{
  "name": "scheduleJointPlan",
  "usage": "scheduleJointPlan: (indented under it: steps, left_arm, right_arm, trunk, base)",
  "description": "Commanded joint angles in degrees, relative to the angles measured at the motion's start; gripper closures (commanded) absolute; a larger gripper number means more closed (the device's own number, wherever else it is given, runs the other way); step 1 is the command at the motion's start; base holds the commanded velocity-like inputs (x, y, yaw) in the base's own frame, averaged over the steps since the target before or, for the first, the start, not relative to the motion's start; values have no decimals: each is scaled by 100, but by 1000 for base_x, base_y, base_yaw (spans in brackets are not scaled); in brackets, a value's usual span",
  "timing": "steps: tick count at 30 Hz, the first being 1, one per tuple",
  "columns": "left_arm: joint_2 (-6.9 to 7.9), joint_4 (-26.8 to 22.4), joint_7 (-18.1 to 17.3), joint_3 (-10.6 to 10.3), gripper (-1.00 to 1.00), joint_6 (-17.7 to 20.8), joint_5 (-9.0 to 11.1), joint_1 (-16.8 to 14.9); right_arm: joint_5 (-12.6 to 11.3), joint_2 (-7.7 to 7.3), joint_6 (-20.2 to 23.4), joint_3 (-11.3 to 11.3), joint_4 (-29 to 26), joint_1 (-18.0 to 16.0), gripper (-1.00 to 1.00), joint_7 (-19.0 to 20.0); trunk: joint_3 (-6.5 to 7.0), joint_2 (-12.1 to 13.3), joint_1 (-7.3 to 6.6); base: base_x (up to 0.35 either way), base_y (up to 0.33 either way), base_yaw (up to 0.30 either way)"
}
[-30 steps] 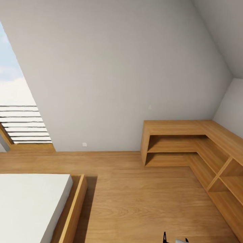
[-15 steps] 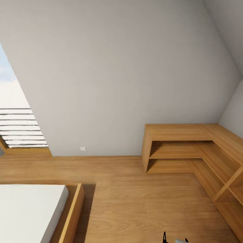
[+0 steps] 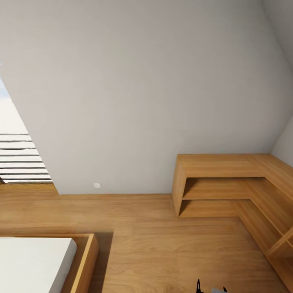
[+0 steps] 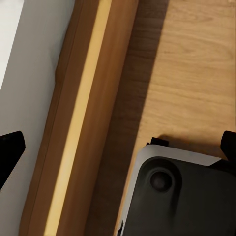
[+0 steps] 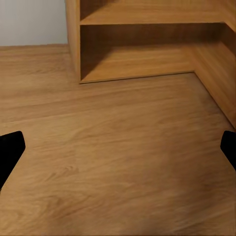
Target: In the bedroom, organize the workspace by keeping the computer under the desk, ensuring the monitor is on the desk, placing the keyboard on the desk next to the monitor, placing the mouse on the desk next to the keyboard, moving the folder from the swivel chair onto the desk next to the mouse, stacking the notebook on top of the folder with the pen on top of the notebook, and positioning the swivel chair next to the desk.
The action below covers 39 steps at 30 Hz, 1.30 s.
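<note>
View swung since earlier: bed (image 3: 34,262) lower, shelf unit (image 3: 228,179) ahead of spread, empty right fingers (image 5: 10,147). Left spread too. Keep turning, find desk.

An attic bedroom (image 3: 142,101): sloped grey wall, plank floor (image 3: 162,244), wood-framed bed (image 3: 85,260), low corner shelving (image 3: 228,179).

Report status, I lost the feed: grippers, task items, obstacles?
Both grippers open, empty. Facing grey wall; wooden corner shelf ahead right, bed at left. Wood floor between them.
</note>
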Motion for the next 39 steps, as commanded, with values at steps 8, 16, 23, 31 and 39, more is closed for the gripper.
scheduleJointPlan:
  steps: [8,16,23,31,39]
  left_arm:
    - [3,-10,39,-51,-100,-12,55,0]
    - [-6,-10,39,-57,-100,-7,51,0]
    - [-4,-10,39,-58,-100,-4,54,1]
    - [-1,-10,39,-54,-100,-3,55,1]
    - [10,-10,39,-49,-100,-11,63,3]
  right_arm:
    - [-12,4,-9,49,12,-3,-100,-36]
    - [-12,4,-8,48,11,-5,-100,-36]
    - [-20,25,249,49,16,-3,-100,-36]
    - [-1,6,869,50,2,-3,-100,-17]
    - [261,-26,937,61,-19,-3,-100,673]
  trunk:
    - [-10,-11,7]
    - [-10,-11,7]
    - [-10,-11,7]
    - [-10,-11,7]
    - [-10,-11,7]
  base:
    - [295,0,0]
    - [283,0,0]
    - [156,0,0]
    - [17,0,-1]
    - [1,0,-202]
